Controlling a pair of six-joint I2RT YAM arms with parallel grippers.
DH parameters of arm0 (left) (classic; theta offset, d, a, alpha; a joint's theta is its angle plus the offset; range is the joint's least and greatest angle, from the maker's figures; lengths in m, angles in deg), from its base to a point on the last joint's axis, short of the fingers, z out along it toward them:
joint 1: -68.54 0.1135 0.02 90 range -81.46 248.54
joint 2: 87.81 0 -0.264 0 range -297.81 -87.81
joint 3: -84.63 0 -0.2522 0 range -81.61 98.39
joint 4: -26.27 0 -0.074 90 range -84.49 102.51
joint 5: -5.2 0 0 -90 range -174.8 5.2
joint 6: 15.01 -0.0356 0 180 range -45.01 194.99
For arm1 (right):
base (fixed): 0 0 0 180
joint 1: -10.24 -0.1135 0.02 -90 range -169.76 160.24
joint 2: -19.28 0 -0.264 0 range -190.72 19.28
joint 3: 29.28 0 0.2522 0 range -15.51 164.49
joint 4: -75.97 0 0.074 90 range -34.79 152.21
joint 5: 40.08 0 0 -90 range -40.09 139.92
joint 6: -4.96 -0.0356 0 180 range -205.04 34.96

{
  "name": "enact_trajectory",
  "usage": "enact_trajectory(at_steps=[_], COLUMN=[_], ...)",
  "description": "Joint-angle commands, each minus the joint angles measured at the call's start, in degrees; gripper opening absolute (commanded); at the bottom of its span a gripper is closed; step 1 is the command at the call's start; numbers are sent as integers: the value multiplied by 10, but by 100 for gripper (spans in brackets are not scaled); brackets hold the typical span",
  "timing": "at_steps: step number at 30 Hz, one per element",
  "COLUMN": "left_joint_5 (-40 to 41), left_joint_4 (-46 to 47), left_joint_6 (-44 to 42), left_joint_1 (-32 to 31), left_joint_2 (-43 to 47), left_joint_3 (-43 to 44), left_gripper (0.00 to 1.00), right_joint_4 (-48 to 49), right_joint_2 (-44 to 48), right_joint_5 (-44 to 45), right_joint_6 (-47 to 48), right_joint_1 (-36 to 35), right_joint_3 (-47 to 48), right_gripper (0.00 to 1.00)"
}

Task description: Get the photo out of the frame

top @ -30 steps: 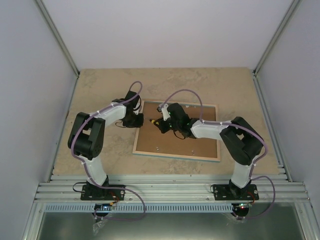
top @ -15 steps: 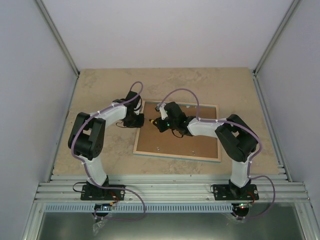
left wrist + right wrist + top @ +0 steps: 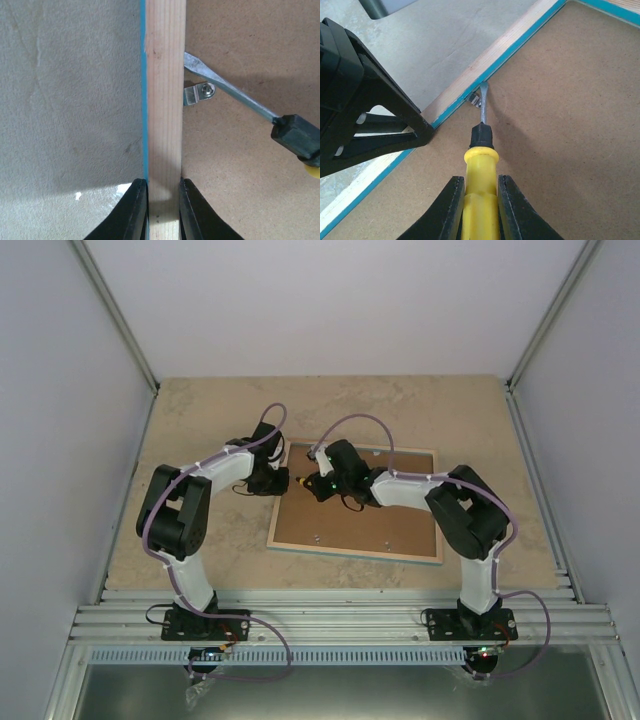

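**A:** What do we read at the left?

**B:** The left gripper [image 3: 161,207] pinches the left rail of the frame [image 3: 165,100], which lies face down on the table [image 3: 70,100].

**A:** What has changed?

**B:** Moving right, we note the screwdriver [image 3: 481,157] has slid leftward over the backboard [image 3: 230,50]. Its blade now meets the clip [image 3: 199,93]. The right gripper [image 3: 481,210] clamps the handle.

**A:** And the photo?

**B:** We cannot see it. We judge it lies under the backboard, so the clip must turn first.

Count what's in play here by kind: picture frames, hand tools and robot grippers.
frame: 1
screwdriver: 1
grippers: 2, the left gripper and the right gripper
Total: 4
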Motion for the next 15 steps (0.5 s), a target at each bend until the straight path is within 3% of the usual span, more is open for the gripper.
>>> enact_trajectory(at_steps=[1, 15], left_joint_5=[-30, -15], left_joint_4=[3, 0], left_joint_6=[7, 9], left_joint_1=[-9, -10], left_joint_2=[-3, -6], left_joint_3=[-9, -8], left_gripper=[6, 6], right_joint_4=[-34, -103], right_joint_2=[-13, -20], right_joint_5=[-35, -83], right_joint_6=[21, 60], right_joint_1=[-1, -2], right_joint_3=[18, 28], right_gripper=[1, 0])
